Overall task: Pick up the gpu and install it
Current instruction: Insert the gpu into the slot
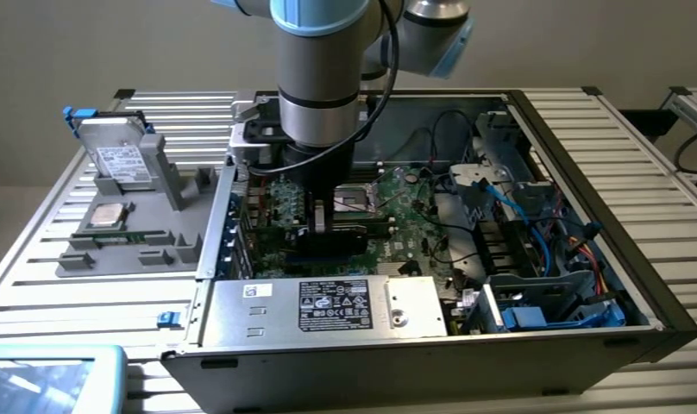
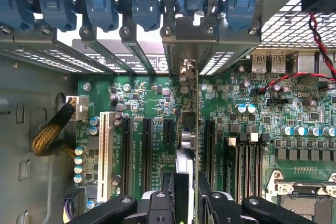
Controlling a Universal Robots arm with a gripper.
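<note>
The gpu (image 2: 196, 129) stands on edge inside the open computer case, a thin green board running straight down over the motherboard (image 2: 147, 93) between the black expansion slots. Its metal bracket end (image 2: 185, 69) reaches the case's rear slot openings. My gripper (image 2: 186, 195) is shut on the card's near end, one dark finger (image 2: 169, 187) on each side. In the exterior view the arm reaches down into the case, and the gripper (image 1: 321, 220) holds the dark card (image 1: 325, 244) low over the motherboard (image 1: 412, 207), close to or touching a slot.
A grey hard drive (image 1: 121, 159) and a processor chip (image 1: 104, 216) rest on the grey fixture at the exterior view's left. The power supply (image 1: 325, 306) lies along the case front. Blue cables (image 1: 533, 207), a yellow braided cable (image 2: 50, 135) and the processor socket (image 2: 310, 192) surround the slot area.
</note>
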